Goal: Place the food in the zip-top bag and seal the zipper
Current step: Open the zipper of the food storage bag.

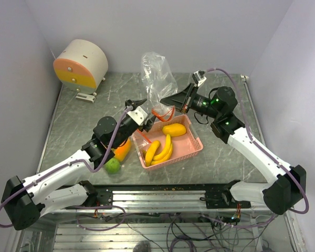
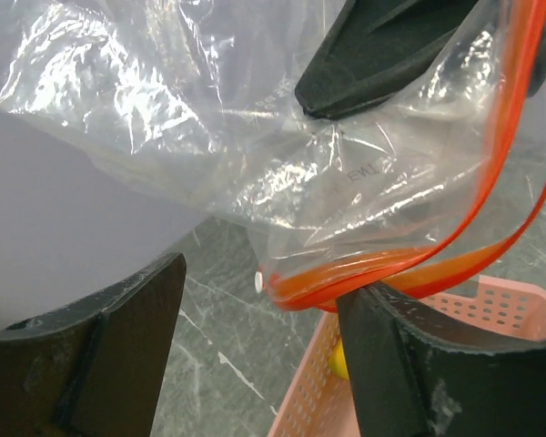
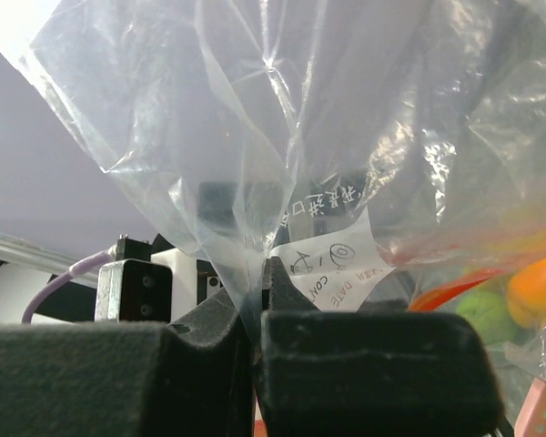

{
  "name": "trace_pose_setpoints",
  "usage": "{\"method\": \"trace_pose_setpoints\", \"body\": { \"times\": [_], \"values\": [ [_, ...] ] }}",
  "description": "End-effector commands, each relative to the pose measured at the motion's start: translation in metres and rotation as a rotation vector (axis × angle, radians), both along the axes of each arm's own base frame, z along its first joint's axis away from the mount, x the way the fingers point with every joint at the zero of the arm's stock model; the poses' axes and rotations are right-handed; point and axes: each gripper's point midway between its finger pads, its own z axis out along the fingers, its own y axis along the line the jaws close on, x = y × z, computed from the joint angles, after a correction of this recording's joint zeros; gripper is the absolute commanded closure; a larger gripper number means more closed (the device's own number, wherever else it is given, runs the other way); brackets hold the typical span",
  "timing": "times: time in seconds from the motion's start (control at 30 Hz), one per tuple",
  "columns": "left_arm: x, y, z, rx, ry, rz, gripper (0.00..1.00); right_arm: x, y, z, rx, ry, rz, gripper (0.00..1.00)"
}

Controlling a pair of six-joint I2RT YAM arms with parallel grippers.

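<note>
- Zip-top bag [image 1: 157,79]: hangs in the air over the mid bench, toward the far edge. Closed end up, mouth down, above the middle of the far edge of the pink basket [image 1: 194,150].
- Zipper [image 2: 496,173]: red-orange strip along the mouth. The 2 tracks are parted and sag in a loop.
- R jaws: pressed together on a fold of the clear film, seen close-up in the right wrist view. They hold the bag up from its right side, and a white printed label on the bag sits just beside the pinch.
- L jaws: spread wide, gripping nothing. The low zipper corner sits in the gap, close to one finger [image 2: 419,364]; can't tell if it touches.
- Food in basket: yellow bananas [image 1: 160,151] at the near-left, mango-like piece [image 1: 174,129] at the far side.
- Food on bench: orange fruit [image 1: 123,150] and green ball [image 1: 113,166] lie left of the basket, partly under the L arm [image 1: 68,170].
- Far-left corner: round cream-and-orange drum [image 1: 81,65], well apart from the rest.
</note>
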Motion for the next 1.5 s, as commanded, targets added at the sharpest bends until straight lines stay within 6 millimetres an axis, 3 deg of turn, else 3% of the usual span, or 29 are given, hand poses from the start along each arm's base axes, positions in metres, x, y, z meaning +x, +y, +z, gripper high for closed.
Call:
{"method": "trace_pose_setpoints", "body": {
  "times": [0.0,0.1,0.13,0.2,0.23,0.3,0.47,0.57,0.67,0.77,0.9,1.0,1.1,1.2,1.3,1.47],
  "values": [
    [0.003,0.000,0.037,-0.063,-0.065,0.018,0.29,-0.016,0.001,0.003,0.022,-0.003,0.064,1.00],
    [0.003,-0.002,0.036,-0.056,-0.060,0.013,0.43,-0.016,0.001,0.000,0.015,0.003,0.065,1.00],
    [0.002,-0.002,0.036,-0.054,-0.059,0.011,0.52,-0.015,0.001,-0.001,0.012,0.005,0.065,1.00],
    [0.001,-0.001,0.036,-0.046,-0.054,0.009,0.88,-0.015,0.002,-0.002,0.007,0.005,0.070,1.00],
    [0.001,0.002,0.037,-0.054,-0.044,0.017,0.92,-0.015,0.003,-0.003,0.003,0.004,0.073,1.00],
    [0.000,0.007,0.038,-0.068,-0.013,0.038,0.93,-0.010,0.001,-0.007,-0.017,0.008,0.054,0.99],
    [0.002,0.042,0.023,-0.013,0.198,0.198,0.93,0.020,-0.018,-0.022,-0.202,-0.077,-0.123,0.76],
    [-0.005,0.074,0.017,-0.004,0.303,0.318,0.93,0.054,-0.058,-0.026,-0.430,-0.183,-0.411,0.59],
    [-0.014,0.110,0.016,-0.019,0.378,0.452,0.93,0.066,-0.096,-0.027,-0.570,-0.225,-0.600,0.36],
    [-0.024,0.158,0.023,-0.089,0.426,0.653,0.93,0.070,-0.116,-0.034,-0.680,-0.239,-0.671,0.34],
    [-0.040,0.215,0.020,-0.152,0.473,0.925,0.93,0.068,-0.100,-0.067,-0.794,-0.236,-0.576,0.33],
    [-0.047,0.232,0.013,-0.128,0.488,1.026,0.93,0.060,-0.070,-0.095,-0.851,-0.255,-0.448,0.33],
    [-0.047,0.238,0.004,-0.071,0.499,1.092,0.93,0.051,-0.049,-0.116,-0.895,-0.279,-0.359,0.31],
    [-0.042,0.228,-0.014,0.002,0.541,1.102,0.93,0.041,-0.033,-0.120,-0.882,-0.312,-0.311,0.30],
    [-0.028,0.191,-0.042,0.025,0.617,0.985,0.93,0.033,-0.020,-0.110,-0.824,-0.350,-0.289,0.30],
    [-0.008,0.126,-0.061,-0.113,0.689,0.752,0.93,0.024,0.006,-0.091,-0.722,-0.408,-0.279,0.30]
  ]
}}
